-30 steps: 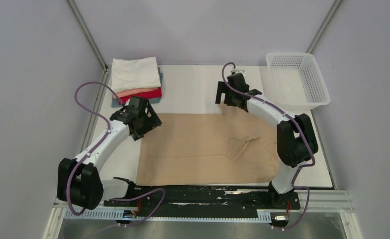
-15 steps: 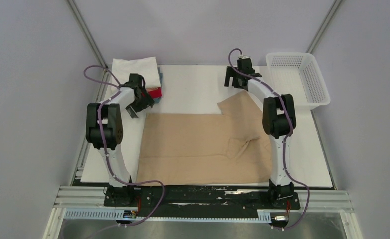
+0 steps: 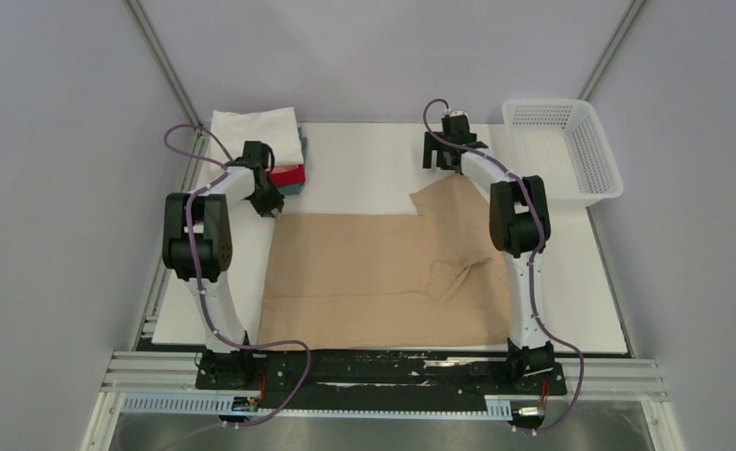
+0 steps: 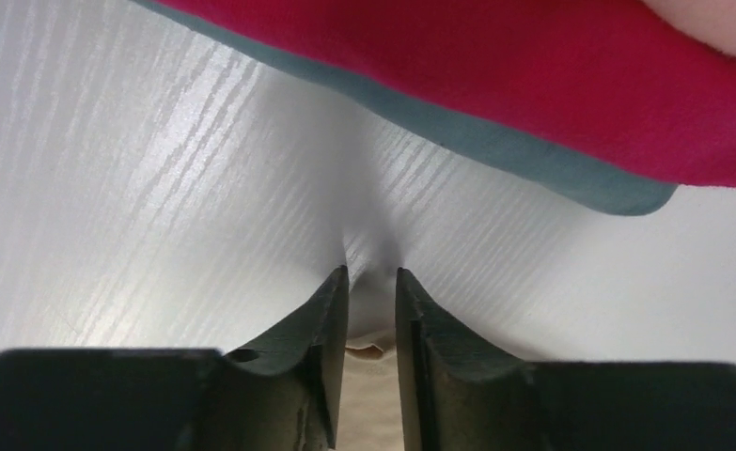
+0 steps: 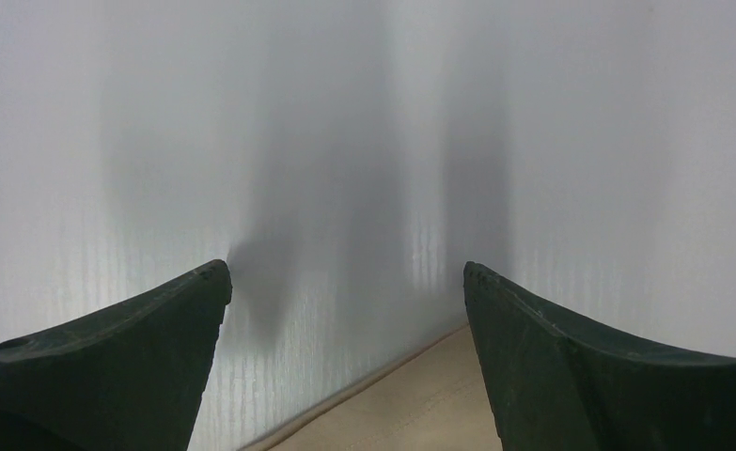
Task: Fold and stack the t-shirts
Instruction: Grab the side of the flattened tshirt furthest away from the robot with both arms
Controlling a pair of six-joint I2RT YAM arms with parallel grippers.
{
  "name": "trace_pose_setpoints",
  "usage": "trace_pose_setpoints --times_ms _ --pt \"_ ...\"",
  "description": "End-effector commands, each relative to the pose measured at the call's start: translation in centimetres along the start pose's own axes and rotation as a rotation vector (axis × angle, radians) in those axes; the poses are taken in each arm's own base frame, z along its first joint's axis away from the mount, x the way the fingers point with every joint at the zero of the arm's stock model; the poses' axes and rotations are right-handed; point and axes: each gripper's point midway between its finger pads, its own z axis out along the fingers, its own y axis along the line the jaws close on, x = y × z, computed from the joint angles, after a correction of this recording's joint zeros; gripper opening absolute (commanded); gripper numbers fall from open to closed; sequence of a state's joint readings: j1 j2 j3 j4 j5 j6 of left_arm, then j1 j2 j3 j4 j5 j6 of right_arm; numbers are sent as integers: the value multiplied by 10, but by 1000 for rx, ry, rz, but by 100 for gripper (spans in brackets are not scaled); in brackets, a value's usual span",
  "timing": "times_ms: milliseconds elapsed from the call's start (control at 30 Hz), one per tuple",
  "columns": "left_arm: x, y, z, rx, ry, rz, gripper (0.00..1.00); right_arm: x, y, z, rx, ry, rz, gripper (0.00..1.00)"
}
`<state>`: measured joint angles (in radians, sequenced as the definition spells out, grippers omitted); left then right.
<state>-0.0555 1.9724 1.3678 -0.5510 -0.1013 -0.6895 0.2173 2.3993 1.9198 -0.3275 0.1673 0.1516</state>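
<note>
**Table, two arms, tee laid out flat beside a folded stack**

1. Tan t-shirt (image 3: pixel 373 272): lying spread out across the middle of the white table (image 3: pixel 364 160). One sleeve is poking out toward the far right. A raised crease is showing in the cloth to the right of centre.

2. Folded stack, far left corner of the table: the white t-shirt (image 3: pixel 254 138) is sitting on top. The red t-shirt (image 3: pixel 290 175) is showing beneath it, and the blue-grey t-shirt (image 4: pixel 533 164) is peeking out under the red one. The stack is lying apart from the tan tee, just beyond its far left corner.

3. Left pincer (image 4: pixel 371 272): pointing down at the far left corner of the tan tee, near the stack. Its fingers are drawn almost together, leaving only a narrow slit. They are closing on that corner, a sliver of tan cloth showing in the slit. The fingertips are reaching past the cloth's edge over bare table.

4. Right pincer (image 5: pixel 345 272): standing at the far side of the table, just beyond the protruding sleeve. Its fingers are spread wide and holding nothing. Bare table is showing between them, with the tan hem crossing the near edge of the wrist view.

5. White mesh basket (image 3: pixel 594 150): sitting at the far right corner, well apart from the tan tee
</note>
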Motion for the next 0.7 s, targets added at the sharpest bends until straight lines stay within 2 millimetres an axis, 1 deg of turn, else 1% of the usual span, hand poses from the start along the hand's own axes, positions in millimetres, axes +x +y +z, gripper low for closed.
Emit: trace_pose_setpoints --times_ms 0,33,133,167,200,267,400,433,467,500,533,567,600,633,667 --pt "13 -11 -2 87 43 37 29 -26 -15 -23 46 -67 13 100" --pt "16 -11 -4 99 47 42 24 -27 -18 -25 53 -68 15 100" --pt "18 -17 -6 142 48 51 18 -27 -28 -30 84 -69 21 100" --pt "19 -19 -6 153 54 54 12 -25 -30 -31 87 -65 22 100" --pt "19 -21 -5 159 56 56 11 -23 -31 -32 90 -61 22 100" --pt "20 -25 -5 179 69 60 9 -22 -36 -35 101 -59 22 100" --pt "20 -30 -12 211 74 61 9 -21 -48 -40 133 -56 25 100" --pt "21 -28 -12 204 71 63 2 -20 -50 -41 139 -55 26 100" --pt "19 -28 -14 204 59 62 0 -21 -52 -41 143 -56 27 100" --pt "21 -24 -13 194 56 62 0 -21 -53 -41 145 -57 29 100" --pt "17 -25 -16 202 37 60 0 -21 -55 -41 148 -56 27 100" --pt "21 -23 -16 200 36 62 0 -22 -56 -41 151 -56 26 100" --pt "17 -26 -20 220 9 63 0 -22 -57 -42 154 -56 27 100" --pt "21 -22 -19 218 11 60 0 -22 -58 -42 153 -56 25 100" --pt "17 -25 -25 234 -14 59 0 -22 -58 -41 154 -55 24 100"
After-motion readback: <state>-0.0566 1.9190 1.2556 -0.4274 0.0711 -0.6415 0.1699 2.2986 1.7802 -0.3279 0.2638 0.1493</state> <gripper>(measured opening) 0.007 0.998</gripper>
